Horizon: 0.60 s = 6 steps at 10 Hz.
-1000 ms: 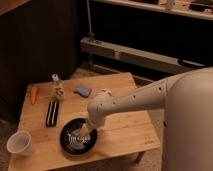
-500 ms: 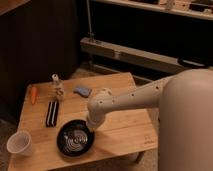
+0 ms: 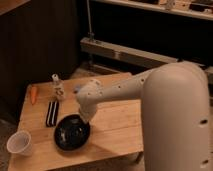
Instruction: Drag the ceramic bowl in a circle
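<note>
The ceramic bowl (image 3: 71, 133) is round, shallow and glossy black and sits on the wooden table (image 3: 117, 127) near its front edge, left of centre. My gripper (image 3: 85, 120) comes down from the white arm (image 3: 125, 90) onto the bowl's far right rim and touches it. The wrist hides the fingers.
A small white plastic cup (image 3: 20, 143) stands at the table's front left corner. A flat black striped object (image 3: 52, 113) lies left of the bowl. A small clear bottle (image 3: 57, 87) and an orange carrot (image 3: 33, 94) are at the back left. A dark shelf unit stands behind.
The bowl has slid to the left and a little away from the front edge, and my gripper has moved with it on its right rim.
</note>
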### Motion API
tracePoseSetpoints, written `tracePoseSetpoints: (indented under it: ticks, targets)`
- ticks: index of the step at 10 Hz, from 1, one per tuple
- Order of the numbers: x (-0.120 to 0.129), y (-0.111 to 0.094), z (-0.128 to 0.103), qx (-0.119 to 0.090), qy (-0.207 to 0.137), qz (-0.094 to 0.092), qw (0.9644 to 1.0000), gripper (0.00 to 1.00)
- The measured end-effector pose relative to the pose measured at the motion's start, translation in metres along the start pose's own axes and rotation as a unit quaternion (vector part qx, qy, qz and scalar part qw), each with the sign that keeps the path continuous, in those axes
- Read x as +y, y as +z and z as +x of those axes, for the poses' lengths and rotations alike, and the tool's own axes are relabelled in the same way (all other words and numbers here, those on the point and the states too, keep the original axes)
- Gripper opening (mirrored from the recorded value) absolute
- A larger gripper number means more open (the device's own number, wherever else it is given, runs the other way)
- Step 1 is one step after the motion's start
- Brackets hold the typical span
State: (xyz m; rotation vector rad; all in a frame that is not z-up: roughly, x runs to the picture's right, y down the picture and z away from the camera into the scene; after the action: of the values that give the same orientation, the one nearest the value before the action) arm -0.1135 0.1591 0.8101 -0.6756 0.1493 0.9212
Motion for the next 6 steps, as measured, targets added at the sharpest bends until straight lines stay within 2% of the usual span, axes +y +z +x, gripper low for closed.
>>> tracePoseSetpoints:
  ticks: [3,4,6]
  targets:
    - [-0.027,-0.001,-0.023,0.007,-0.003,0.017,0.9998,0.14]
    - [-0.046,0.001,-0.028,0.014,0.005,0.025,0.9996,0.14]
    - [-0.074,0.009,-0.026,0.031,0.027,0.030,0.9987,0.14]
